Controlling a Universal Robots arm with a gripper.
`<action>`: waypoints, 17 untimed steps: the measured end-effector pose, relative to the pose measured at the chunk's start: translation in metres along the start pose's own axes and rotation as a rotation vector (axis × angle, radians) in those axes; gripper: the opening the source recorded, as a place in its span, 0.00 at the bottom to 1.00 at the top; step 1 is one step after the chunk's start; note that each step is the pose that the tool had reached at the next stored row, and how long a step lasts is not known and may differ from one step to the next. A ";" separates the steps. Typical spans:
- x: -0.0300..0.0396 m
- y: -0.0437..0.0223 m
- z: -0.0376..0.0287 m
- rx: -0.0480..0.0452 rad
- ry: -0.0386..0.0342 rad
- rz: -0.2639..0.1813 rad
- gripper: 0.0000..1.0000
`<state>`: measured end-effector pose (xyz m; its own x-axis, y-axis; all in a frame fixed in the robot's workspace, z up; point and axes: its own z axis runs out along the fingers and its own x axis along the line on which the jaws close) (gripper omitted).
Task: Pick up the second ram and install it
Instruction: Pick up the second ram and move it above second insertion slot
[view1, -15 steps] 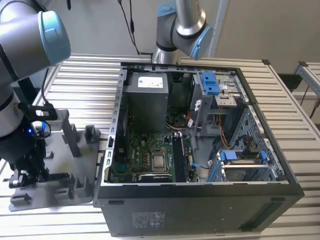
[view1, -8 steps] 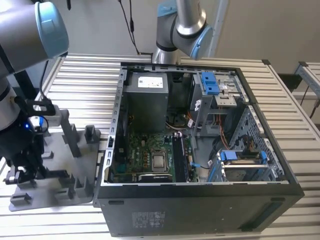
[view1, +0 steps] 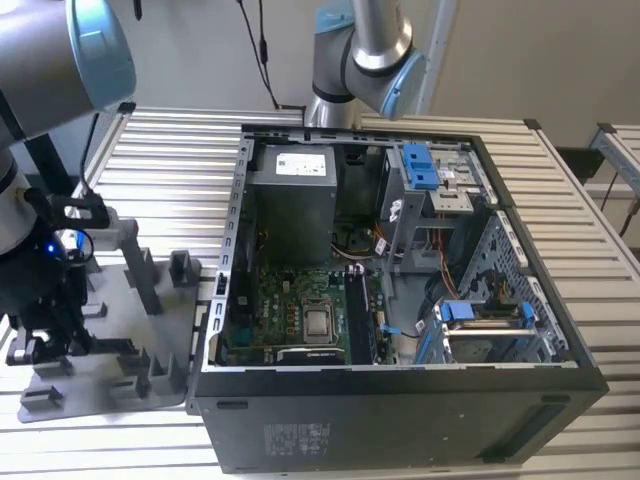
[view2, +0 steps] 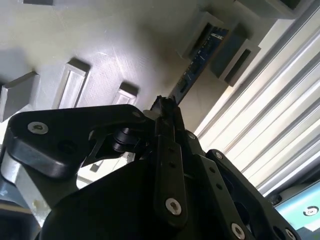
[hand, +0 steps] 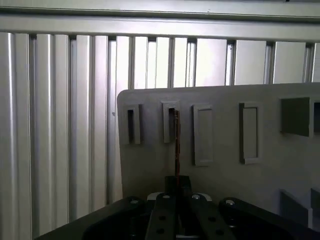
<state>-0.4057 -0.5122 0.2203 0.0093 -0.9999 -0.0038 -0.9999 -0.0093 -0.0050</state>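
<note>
Across slatted aluminium desk (view1: 170, 160), on exterior view's left of open black computer case (view1: 400, 420), hangs over grey slotted plastic holder plate (view1: 160, 310). Pinches long, narrow dark memory stick (view2: 197, 60) in black claw (view2: 164, 107), closed tight on its middle. Holds stick on edge, far end seated in a holder slot.

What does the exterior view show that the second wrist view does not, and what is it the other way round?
The exterior view adds the open black metal computer case with the broad green motherboard inside. The second wrist view adds the second ram, a long, narrow dark memory stick, its middle between the fingers of the black gripper, which look shut on it. Both share the flat grey slotted holder plate lying on the ribbed aluminium table.
</note>
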 end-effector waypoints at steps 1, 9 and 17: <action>0.0000 0.0000 -0.0010 0.0000 -0.0001 0.001 0.14; 0.0000 -0.0001 -0.0130 -0.0001 -0.0001 0.007 0.14; -0.0001 -0.0001 -0.0263 0.0000 -0.0004 0.009 0.14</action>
<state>-0.4057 -0.5122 0.2466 0.0001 -1.0000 -0.0042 -1.0000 0.0000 -0.0050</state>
